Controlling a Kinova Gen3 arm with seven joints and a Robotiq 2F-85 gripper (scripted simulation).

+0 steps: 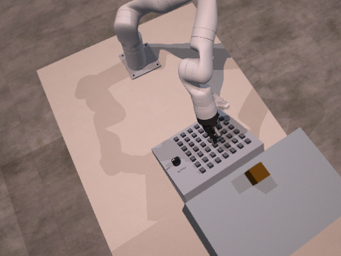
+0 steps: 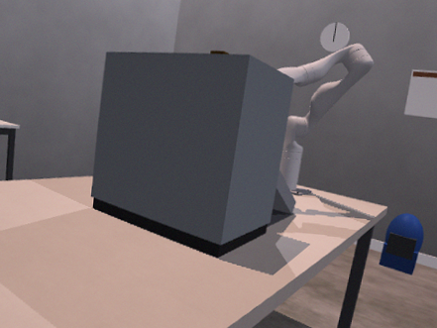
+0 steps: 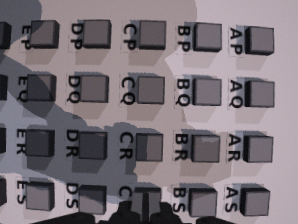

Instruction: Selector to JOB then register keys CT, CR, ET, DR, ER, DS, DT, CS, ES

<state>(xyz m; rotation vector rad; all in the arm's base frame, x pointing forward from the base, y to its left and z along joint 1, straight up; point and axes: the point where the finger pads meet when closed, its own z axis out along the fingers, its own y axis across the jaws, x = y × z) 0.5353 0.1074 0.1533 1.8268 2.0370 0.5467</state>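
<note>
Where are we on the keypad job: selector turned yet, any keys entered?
Nothing looks finished: no key is lit, and the selector knob's setting can't be read. In hand: the shut, empty gripper sits over the CS key, below CR. The JOB switch and the nine-key sequence appear left.
</note>
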